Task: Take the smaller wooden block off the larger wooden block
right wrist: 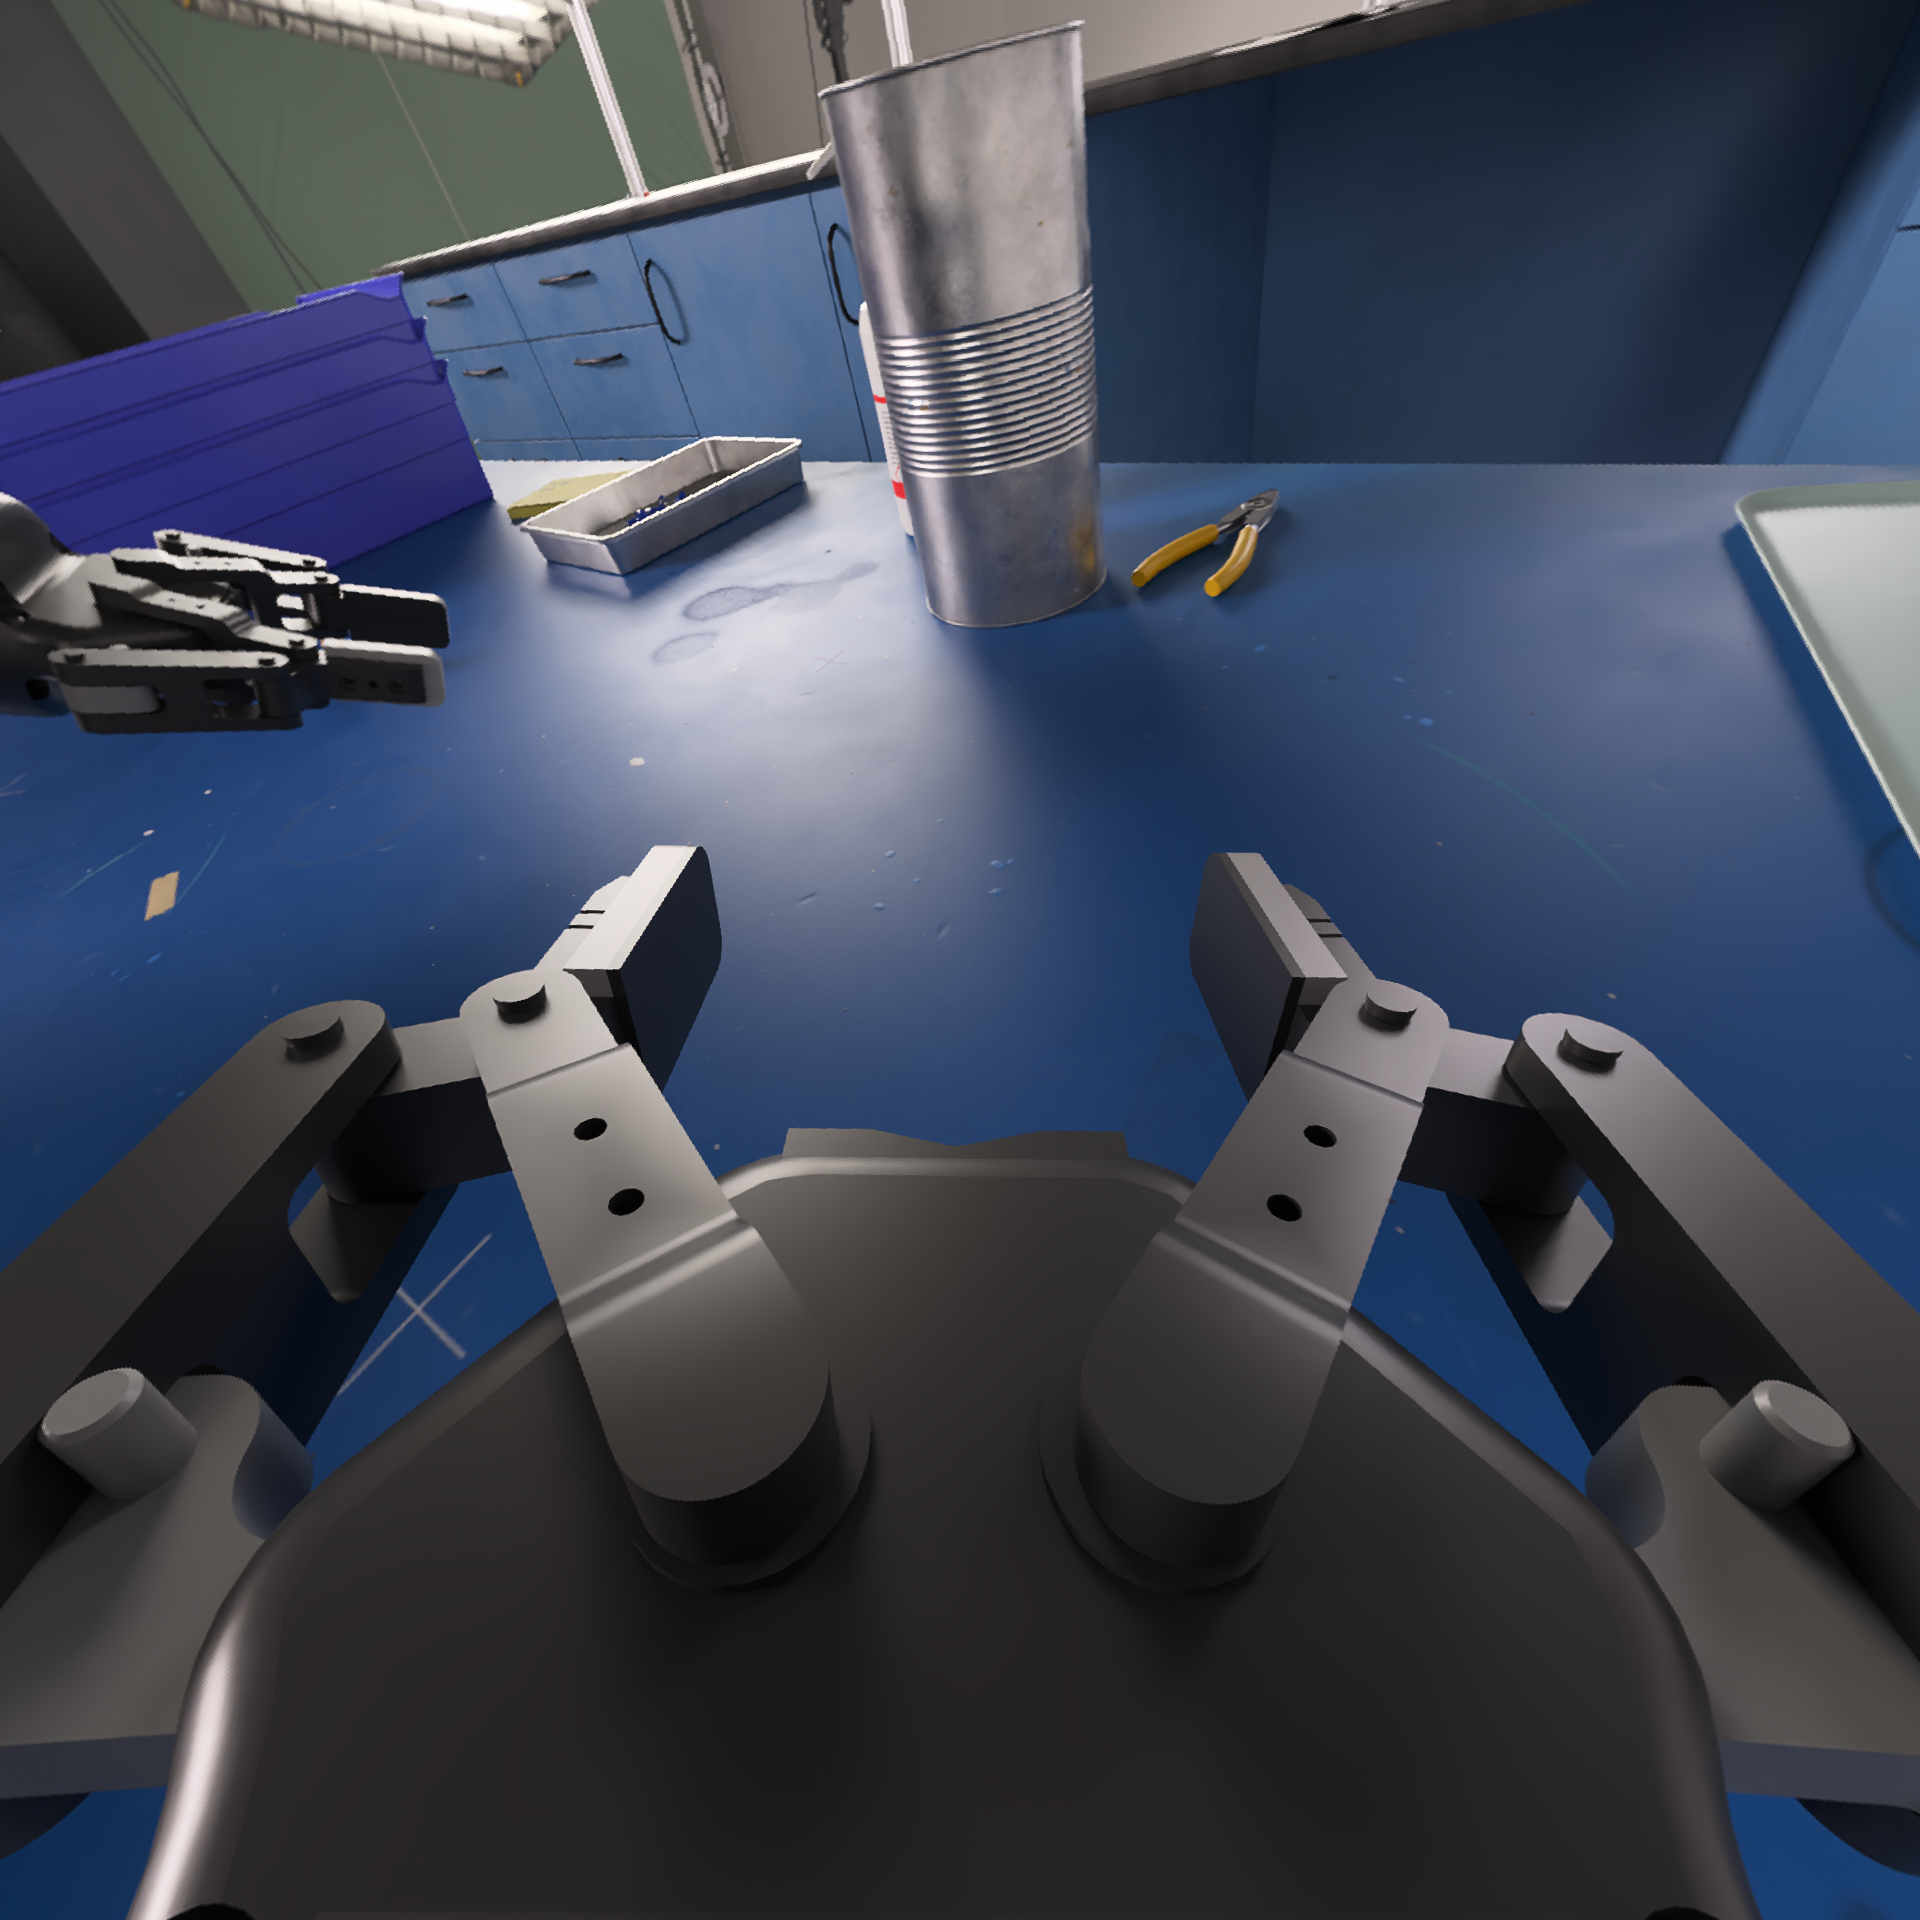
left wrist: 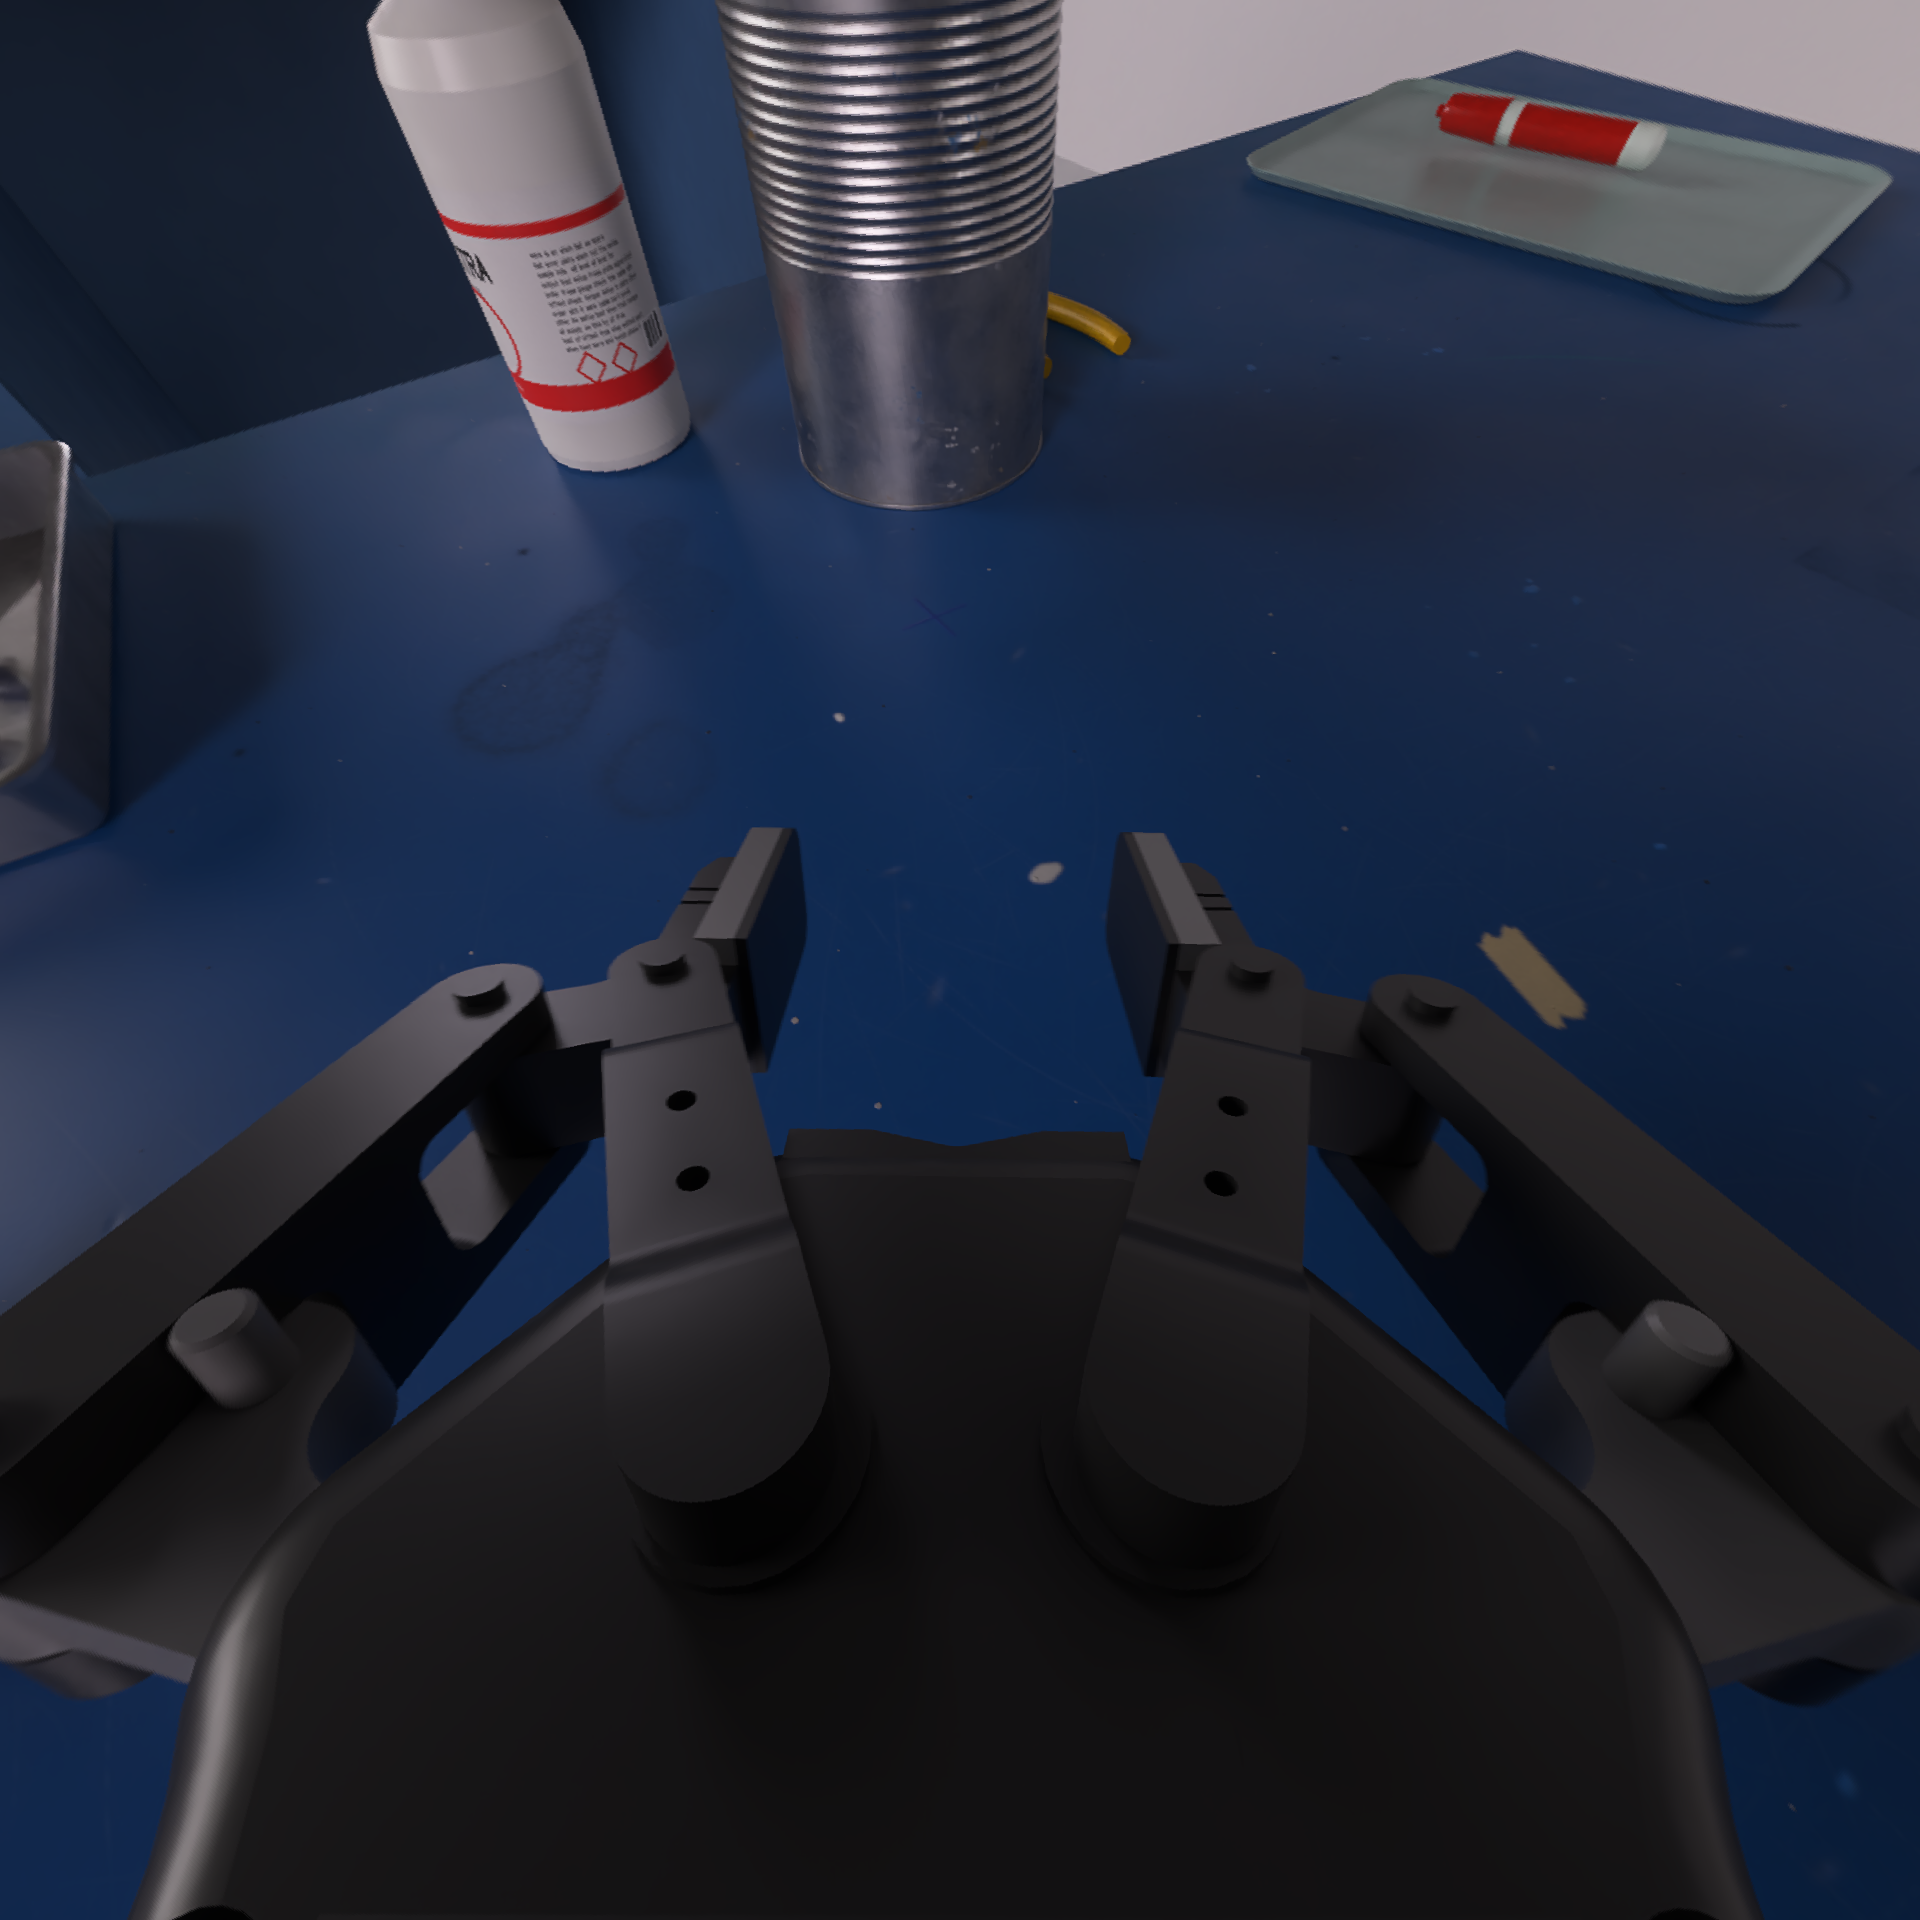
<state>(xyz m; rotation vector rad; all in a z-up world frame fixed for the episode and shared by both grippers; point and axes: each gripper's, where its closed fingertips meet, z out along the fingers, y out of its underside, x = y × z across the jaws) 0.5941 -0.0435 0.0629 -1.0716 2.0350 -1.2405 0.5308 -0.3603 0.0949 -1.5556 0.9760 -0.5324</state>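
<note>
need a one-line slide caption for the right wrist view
Open right gripper over the blue table, facing a tall metal can, yellow-handled pliers and a metal tray; no wooden blocks visible.

The left tool (left wrist: pixel 956 935) hangs over the worn blue counter (left wrist: pixel 1351 675), its jaws apart and holding nothing. Straight ahead of it stands a tall ribbed metal can (left wrist: pixel 904 270). Ahead and to the left stands a white plastic bottle with red bands (left wrist: pixel 540 249). Far ahead to the right, a pale flat tray (left wrist: pixel 1704 239) carries a red and white tube (left wrist: pixel 1543 130).
</note>
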